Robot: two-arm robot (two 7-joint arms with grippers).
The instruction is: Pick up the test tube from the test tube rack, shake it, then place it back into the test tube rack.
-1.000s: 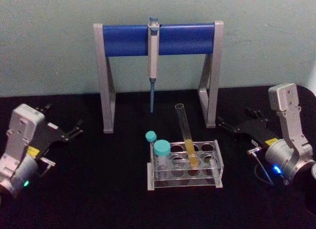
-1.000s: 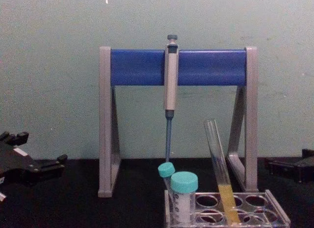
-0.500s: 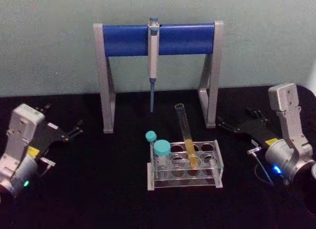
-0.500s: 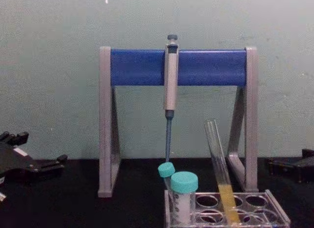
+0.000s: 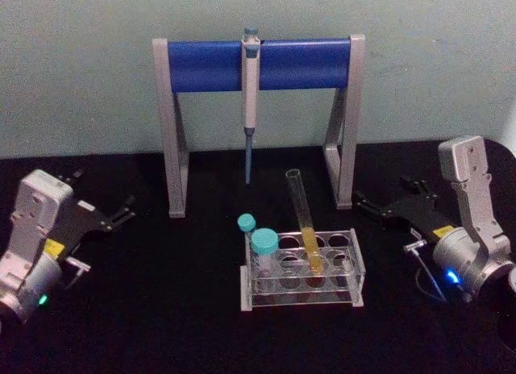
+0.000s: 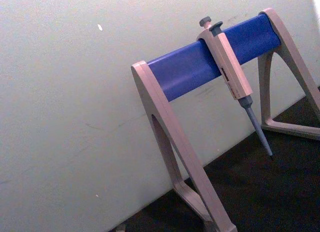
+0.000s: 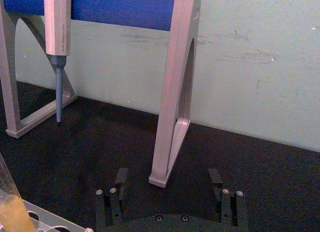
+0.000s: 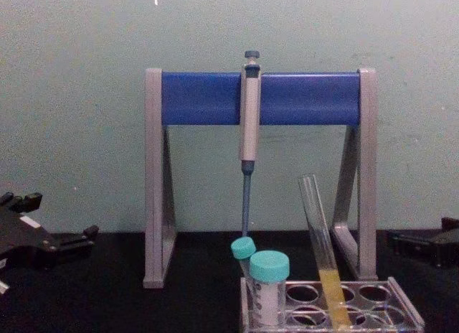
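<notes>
The test tube [image 5: 305, 221] is a long clear glass tube with yellow liquid low down. It leans in a middle hole of the clear test tube rack [image 5: 300, 303] at the table's centre. The chest view shows the test tube [image 8: 321, 247] and the rack [image 8: 405, 313] from the side. My left gripper [image 5: 106, 193] rests open at the far left, well away from the rack. My right gripper [image 5: 383, 193] sits open to the right of the rack, nothing between its fingers [image 7: 120, 178]. The tube's lower part [image 7: 10, 204] appears at the right wrist view's corner.
A grey-and-blue pipette stand [image 5: 201, 64] stands behind the rack, with a grey pipette [image 5: 250, 92] hanging blue tip down. Two teal-capped vials [image 5: 264, 243] occupy the rack's left end. The stand's right foot [image 7: 162, 177] lies just beyond my right gripper. Black tabletop surrounds the rack.
</notes>
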